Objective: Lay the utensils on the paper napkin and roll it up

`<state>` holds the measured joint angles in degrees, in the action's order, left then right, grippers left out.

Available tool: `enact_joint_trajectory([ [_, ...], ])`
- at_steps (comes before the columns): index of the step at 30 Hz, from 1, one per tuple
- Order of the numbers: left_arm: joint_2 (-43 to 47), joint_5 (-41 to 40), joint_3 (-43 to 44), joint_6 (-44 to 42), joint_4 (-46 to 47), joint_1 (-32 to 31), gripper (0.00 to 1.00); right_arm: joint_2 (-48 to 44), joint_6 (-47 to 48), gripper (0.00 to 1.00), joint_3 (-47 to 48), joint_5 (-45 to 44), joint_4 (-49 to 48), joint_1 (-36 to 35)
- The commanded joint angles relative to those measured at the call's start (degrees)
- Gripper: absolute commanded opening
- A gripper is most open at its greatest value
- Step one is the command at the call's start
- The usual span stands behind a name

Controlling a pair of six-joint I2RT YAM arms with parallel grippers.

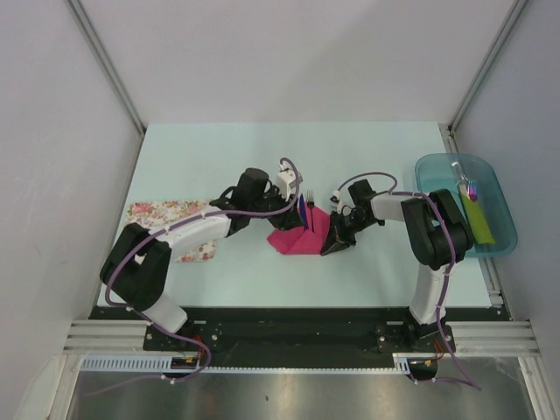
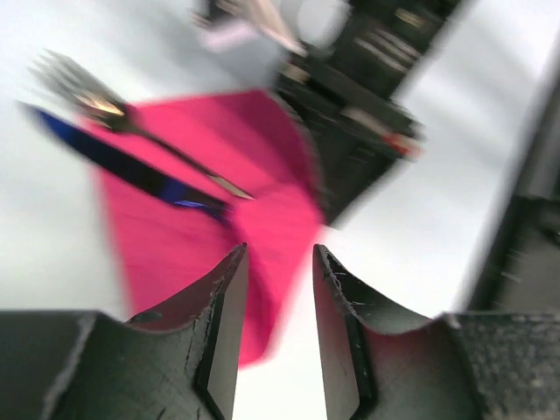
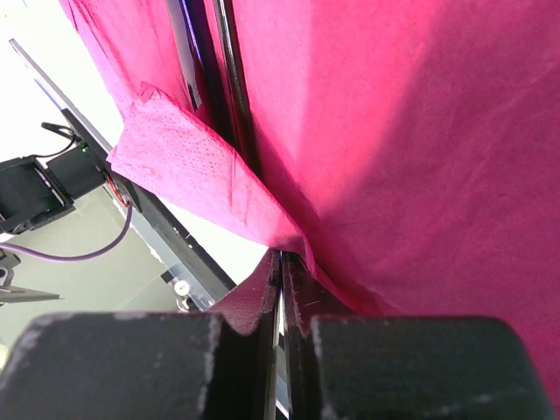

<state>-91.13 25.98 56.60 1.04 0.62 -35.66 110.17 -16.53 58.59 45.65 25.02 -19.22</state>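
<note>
The magenta paper napkin (image 1: pixel 293 238) lies mid-table. A black fork (image 1: pixel 310 199) and a dark blue piece (image 1: pixel 301 210) rest on it, their ends sticking out past its far edge. My right gripper (image 1: pixel 335 241) is shut on the napkin's right edge and holds it slightly raised. In the right wrist view the paper (image 3: pixel 394 131) is pinched between the shut fingertips (image 3: pixel 282 259), with the dark utensils (image 3: pixel 223 79) in a fold. My left gripper (image 1: pixel 284 213) is open and empty above the napkin. The left wrist view is blurred and shows the napkin (image 2: pixel 219 175), fork (image 2: pixel 96 98) and blue piece (image 2: pixel 122 166).
A white floral cloth (image 1: pixel 171 223) lies at the left under the left arm. A teal tray (image 1: pixel 437 188) at the right edge holds a white-handled brush (image 1: pixel 469 186) and a yellow-green strip (image 1: pixel 477 219). Enclosure walls stand on three sides.
</note>
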Motion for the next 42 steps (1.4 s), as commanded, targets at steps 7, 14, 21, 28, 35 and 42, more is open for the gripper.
enact_joint_trajectory([
  [7,-2.46,19.99,-4.22,19.7,5.17,-1.61,0.34,-0.48,-1.13,0.06,0.83,-0.03,-0.84,0.33],
  [14,-10.72,20.25,-2.9,22.25,7.29,-1.52,0.3,-0.13,-1.57,0.06,0.83,0.14,-0.85,0.68],
  [21,-14.95,18.85,-2.63,22.86,7.99,-0.03,0.29,-0.13,-1.57,0.06,0.3,0.5,-0.85,1.2],
  [28,-20.13,22.8,-3.77,26.91,12.82,4.19,0.25,0.13,-0.87,0.05,-0.4,0.49,-0.76,2.08],
  [35,-23.3,22.28,-4.21,27.0,12.12,4.63,0.23,0.05,1.15,0.06,-0.75,-0.29,0.91,2.96],
  [42,-23.3,21.92,-4.3,26.39,11.86,4.9,0.21,-2.15,1.16,0.07,0.12,1.28,-0.22,2.0],
])
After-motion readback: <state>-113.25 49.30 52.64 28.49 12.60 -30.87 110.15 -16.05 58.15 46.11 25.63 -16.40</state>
